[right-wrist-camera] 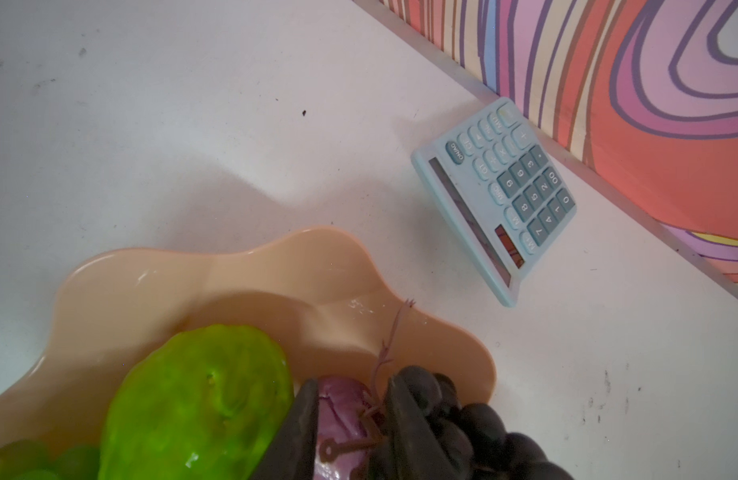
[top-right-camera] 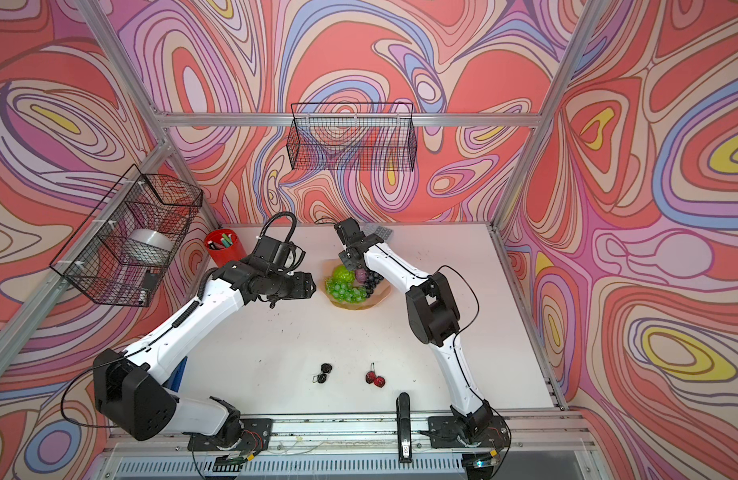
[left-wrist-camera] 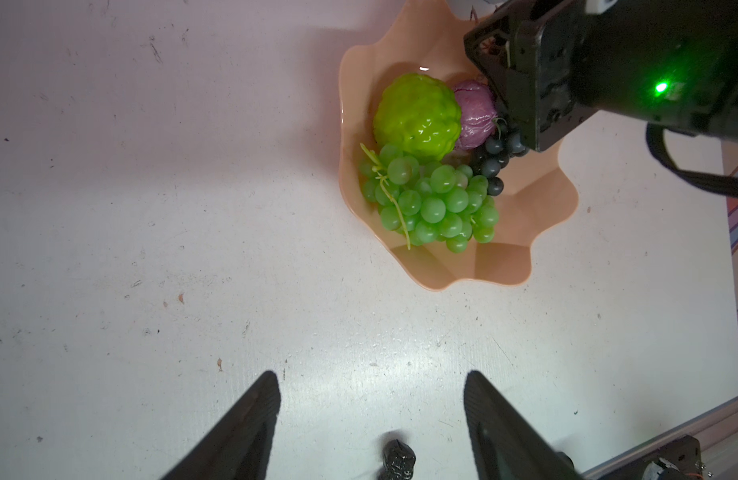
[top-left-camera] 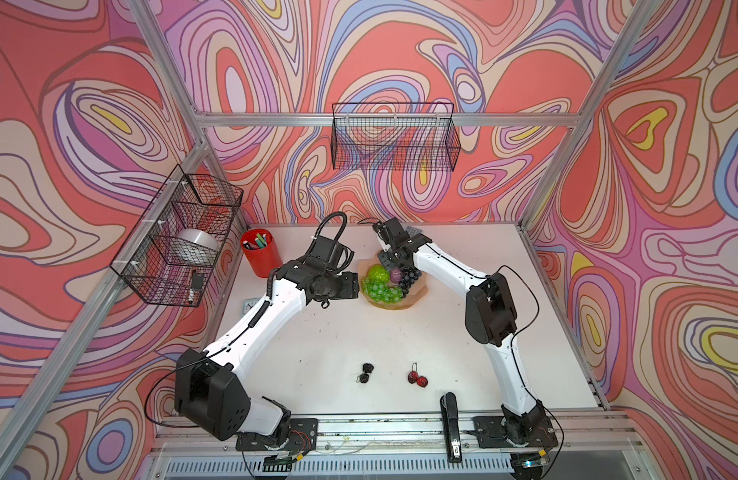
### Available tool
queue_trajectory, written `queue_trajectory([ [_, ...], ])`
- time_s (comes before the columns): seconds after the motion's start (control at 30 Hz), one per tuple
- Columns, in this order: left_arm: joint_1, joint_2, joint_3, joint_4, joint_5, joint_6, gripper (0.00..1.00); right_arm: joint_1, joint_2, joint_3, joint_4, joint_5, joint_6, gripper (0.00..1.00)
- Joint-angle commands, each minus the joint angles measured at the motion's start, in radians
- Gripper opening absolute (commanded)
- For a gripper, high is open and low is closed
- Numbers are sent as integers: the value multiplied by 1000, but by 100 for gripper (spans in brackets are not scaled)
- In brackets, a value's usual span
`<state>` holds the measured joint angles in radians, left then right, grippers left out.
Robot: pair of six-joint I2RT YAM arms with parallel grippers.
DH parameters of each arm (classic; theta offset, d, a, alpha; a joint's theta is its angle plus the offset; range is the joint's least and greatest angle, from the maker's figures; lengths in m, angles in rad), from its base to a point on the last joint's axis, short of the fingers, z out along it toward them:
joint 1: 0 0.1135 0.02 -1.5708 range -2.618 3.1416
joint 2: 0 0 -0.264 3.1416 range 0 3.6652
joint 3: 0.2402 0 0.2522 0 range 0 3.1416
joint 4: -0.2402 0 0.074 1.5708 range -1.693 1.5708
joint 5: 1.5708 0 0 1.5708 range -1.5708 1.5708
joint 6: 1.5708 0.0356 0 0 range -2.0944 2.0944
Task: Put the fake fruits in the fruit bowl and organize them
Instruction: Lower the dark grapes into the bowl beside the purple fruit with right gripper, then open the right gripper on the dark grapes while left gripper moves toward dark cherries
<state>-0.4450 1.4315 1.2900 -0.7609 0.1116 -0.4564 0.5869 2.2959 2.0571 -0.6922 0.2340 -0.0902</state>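
1. Fruit bowl [top-left-camera: 417, 293] [left-wrist-camera: 525, 232] of peach-pink plastic stands toward the far side of the table [top-left-camera: 317, 332]. It holds four fruits packed together: lime-green ball [top-left-camera: 377, 274] [left-wrist-camera: 417, 116], purple ball [top-left-camera: 395, 275] [left-wrist-camera: 475, 116], green grape bunch [top-left-camera: 381, 291] [left-wrist-camera: 433, 203] and dark grape bunch [top-left-camera: 410, 277] [left-wrist-camera: 492, 162].
2. The black cherry pair [top-left-camera: 366, 372] and red cherry pair [top-left-camera: 417, 377] lie on the bare table near its front edge, well apart from the bowl.
3. The right gripper [right-wrist-camera: 352, 380] is down inside the bowl, its jaws a little parted. The dark bunch's thin stem runs loose through the gap, so nothing is clamped.
4. The left gripper [left-wrist-camera: 367, 378] hangs above the table just beside the bowl, spread wide and empty.
5. A blue calculator [right-wrist-camera: 496, 195] lies beyond the bowl, near the back wall.
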Motion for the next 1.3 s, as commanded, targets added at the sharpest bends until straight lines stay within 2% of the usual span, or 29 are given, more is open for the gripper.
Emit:
queue_trajectory([
  [0.0,5,-31,17,-38,-8,5,74,4,-1,13,1,-49,17,34],
  [0.17,5,-45,20,-50,-16,7,74,4,-43,4,13,-72,40,38],
  [0.3,5,-63,13,-54,-22,7,74,-4,-144,-104,70,-55,67,44],
  [0.47,5,-83,-9,-47,-20,-1,74,-58,-271,-247,119,-80,131,42],
  [0.67,4,-86,-15,-40,-16,-4,74,-118,-382,-414,206,-168,170,41],
  [0.9,5,-88,-15,-40,-12,-7,74,-163,-338,-420,187,-276,214,28],
  [1.13,5,-92,-8,-55,-14,-11,74,-190,-265,-392,188,-356,233,22],
  [1.27,4,-95,-8,-60,-22,-11,74,-195,-241,-387,197,-372,242,21],
])
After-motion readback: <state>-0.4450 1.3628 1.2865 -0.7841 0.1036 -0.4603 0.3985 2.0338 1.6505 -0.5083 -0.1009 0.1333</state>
